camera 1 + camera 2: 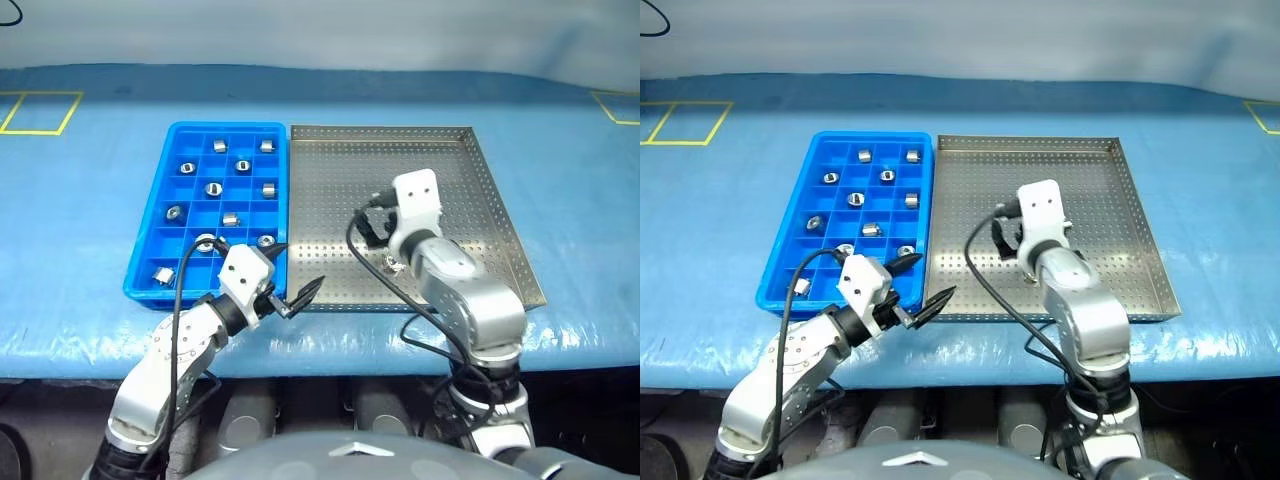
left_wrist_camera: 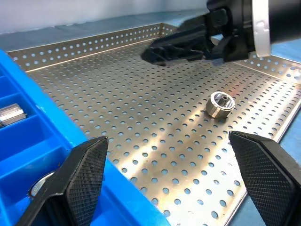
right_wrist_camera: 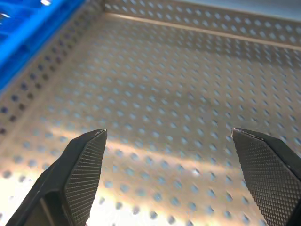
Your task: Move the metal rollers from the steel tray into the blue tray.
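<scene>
One metal roller point(image 2: 220, 104) lies on the perforated floor of the steel tray point(image 1: 330, 190), toward its front edge. Several more metal rollers point(image 1: 213, 189) sit in compartments of the blue tray point(image 1: 226, 127), which stands against the steel tray's left side. My left gripper point(image 2: 174, 181) is open and empty. It hovers at the front rim where the two trays meet, pointing across the steel tray toward the lone roller. My right gripper point(image 3: 170, 176) hangs open and empty over bare tray floor; in the left wrist view it is just beyond and above that roller.
Both trays rest on a table under a blue cover point(image 1: 560, 180). Its front edge runs just below the trays. Yellow tape marks point(image 1: 40, 112) lie at the far left and far right corners.
</scene>
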You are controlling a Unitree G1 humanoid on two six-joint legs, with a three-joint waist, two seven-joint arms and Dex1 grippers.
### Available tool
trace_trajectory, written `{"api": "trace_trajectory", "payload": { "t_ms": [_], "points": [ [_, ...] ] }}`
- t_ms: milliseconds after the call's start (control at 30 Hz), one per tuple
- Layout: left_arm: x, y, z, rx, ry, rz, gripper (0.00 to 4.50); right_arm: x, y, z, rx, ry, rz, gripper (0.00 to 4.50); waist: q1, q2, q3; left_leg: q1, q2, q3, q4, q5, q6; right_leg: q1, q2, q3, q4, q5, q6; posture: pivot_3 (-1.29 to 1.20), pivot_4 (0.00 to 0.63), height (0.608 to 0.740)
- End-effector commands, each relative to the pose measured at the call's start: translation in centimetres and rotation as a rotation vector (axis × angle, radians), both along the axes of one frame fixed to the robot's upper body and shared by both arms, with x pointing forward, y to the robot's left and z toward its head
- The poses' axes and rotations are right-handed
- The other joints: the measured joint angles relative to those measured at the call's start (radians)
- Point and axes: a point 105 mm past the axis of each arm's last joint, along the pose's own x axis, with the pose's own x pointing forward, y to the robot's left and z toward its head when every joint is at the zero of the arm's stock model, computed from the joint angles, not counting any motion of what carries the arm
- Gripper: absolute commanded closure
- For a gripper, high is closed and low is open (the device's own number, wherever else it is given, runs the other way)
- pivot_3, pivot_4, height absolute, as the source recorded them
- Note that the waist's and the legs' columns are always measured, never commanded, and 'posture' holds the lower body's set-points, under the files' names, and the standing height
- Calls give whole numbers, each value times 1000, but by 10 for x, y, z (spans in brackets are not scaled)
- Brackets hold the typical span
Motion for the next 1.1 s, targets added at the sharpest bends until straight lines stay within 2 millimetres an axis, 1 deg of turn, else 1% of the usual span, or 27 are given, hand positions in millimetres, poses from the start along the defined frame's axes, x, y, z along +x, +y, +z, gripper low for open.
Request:
{"api": "trace_trajectory", "payload": {
  "t_ms": [33,133,233,500,633,867,1000,1100],
  "points": [
    [-1,-9,4,-2,-27,-60,0,-14,-12,-5,2,34,-53,16,-10,0,0,0,0,0,0,0,0,0,0,0,0,0,1,-106,150,740],
    [-1,-13,3,-5,-25,-79,0,-22,-13,-18,13,84,-72,16,-22,0,0,1,1,0,0,0,0,0,1,0,0,-1,1,-115,150,740],
    [-1,-16,2,-2,-22,-99,0,-30,-7,-33,43,148,-69,16,-32,0,0,2,1,0,0,0,0,1,1,1,1,-1,1,-123,150,740],
    [0,-18,2,-1,-18,-103,0,-32,9,-48,63,199,-28,16,-38,0,0,2,1,1,0,0,0,1,1,2,1,0,2,-110,150,740],
    [0,-19,2,-3,-16,-98,0,-29,10,-52,69,194,-28,16,-36,0,0,2,1,1,0,0,0,1,1,2,1,0,2,-110,150,740],
    [0,-19,2,-8,-19,-89,0,-11,2,-50,79,135,-87,16,-35,0,0,2,1,1,0,0,0,1,1,2,1,0,2,-80,150,740],
    [0,-19,2,-4,-19,-77,0,-5,-2,-58,56,140,-106,16,-32,0,0,2,1,1,0,0,0,1,1,2,1,0,1,-80,150,740],
    [0,-18,2,-2,-21,-70,0,-5,0,-61,58,144,-103,603,-32,0,-1,3,1,1,0,0,0,2,1,2,1,0,2,-80,150,740]
  ]
}}
